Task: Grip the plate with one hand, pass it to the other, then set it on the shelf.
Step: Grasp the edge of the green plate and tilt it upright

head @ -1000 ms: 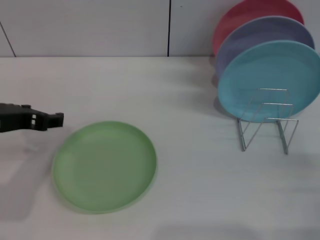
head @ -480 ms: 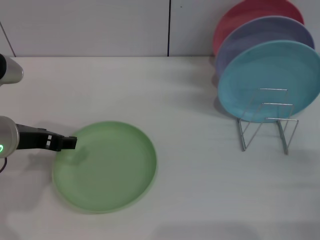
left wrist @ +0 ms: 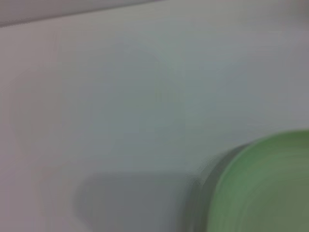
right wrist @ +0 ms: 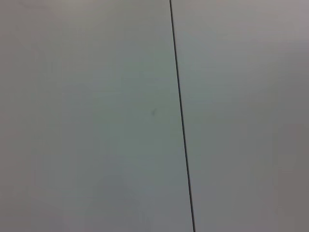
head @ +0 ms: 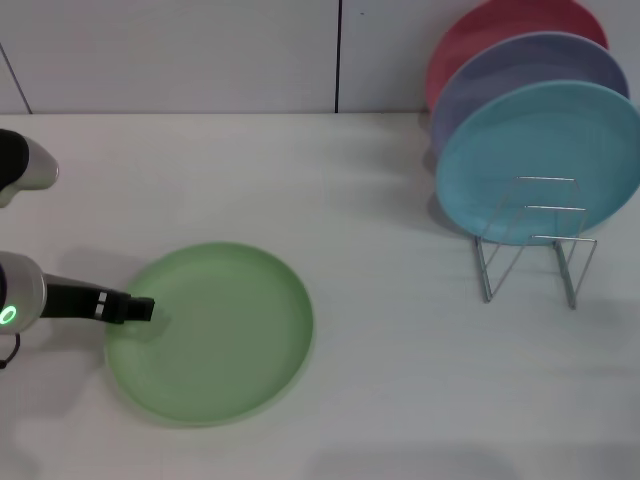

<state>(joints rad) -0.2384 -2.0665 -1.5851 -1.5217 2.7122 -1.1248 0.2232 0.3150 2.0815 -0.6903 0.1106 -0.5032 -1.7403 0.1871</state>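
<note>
Rack (head: 530,240): wire frame on the right of the table (head: 380,330), holding three plates on edge, one behind another; the front loops stand free.
Rack contents: blue plate (head: 540,160) in front, purple plate (head: 530,75) behind it, red plate (head: 500,30) at the back.
Green plate (head: 210,333): flat on the table at the left, well apart from the rack; its rim also shows in the left wrist view (left wrist: 270,188).
Left gripper (head: 135,309): at the green plate's left rim; whether its fingers are spread or closed cannot be told.
Right gripper: out of sight.
</note>
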